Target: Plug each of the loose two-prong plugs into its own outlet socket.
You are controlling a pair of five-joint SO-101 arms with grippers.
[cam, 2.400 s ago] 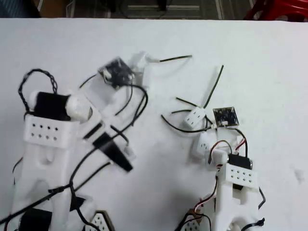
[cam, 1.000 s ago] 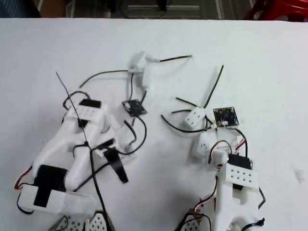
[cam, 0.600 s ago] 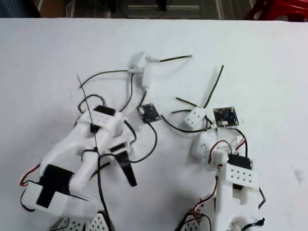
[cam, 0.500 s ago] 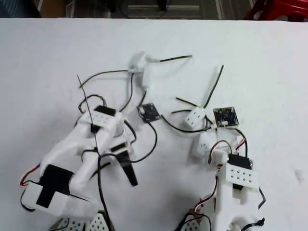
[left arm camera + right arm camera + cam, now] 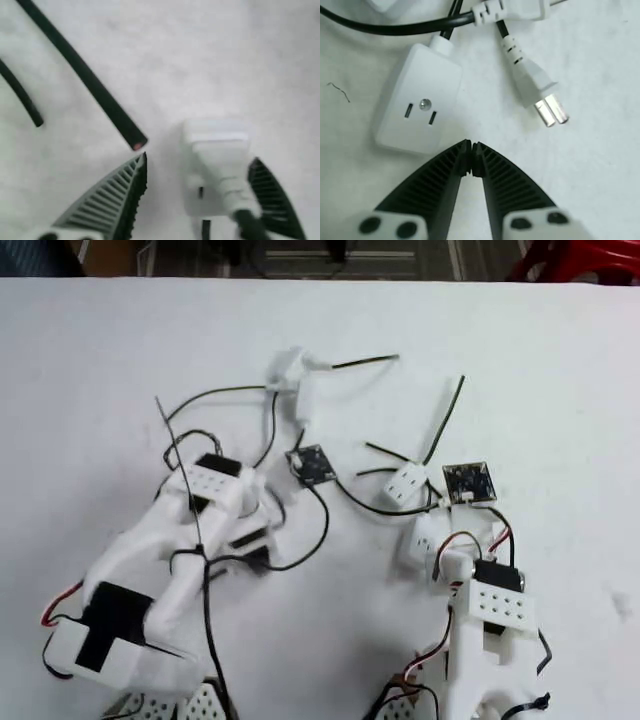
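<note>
Left fingers [image 5: 115, 200] stand wide open just above the white tabletop [image 5: 560, 360], gripping nothing. A white corded fitting [image 5: 215, 150] lies between them, closer to one finger; contact cannot be confirmed, nor whether it is plug or socket. The cut end of a black cable [image 5: 134, 141] lies just beside the other fingertip. Right fingers [image 5: 440, 185] are fully closed, tips meeting, with nothing between them. Just beyond their tips an outlet socket [image 5: 417, 100] lies face up, both slots unoccupied. A loose two-prong plug [image 5: 532, 80] lies beside the socket, apart from it, prongs bare and pointing away from its cord. A black cord [image 5: 395, 27] crosses behind both. Another white corded fitting [image 5: 290, 370] lies toward the far side of the tabletop, well apart from both arms.
</note>
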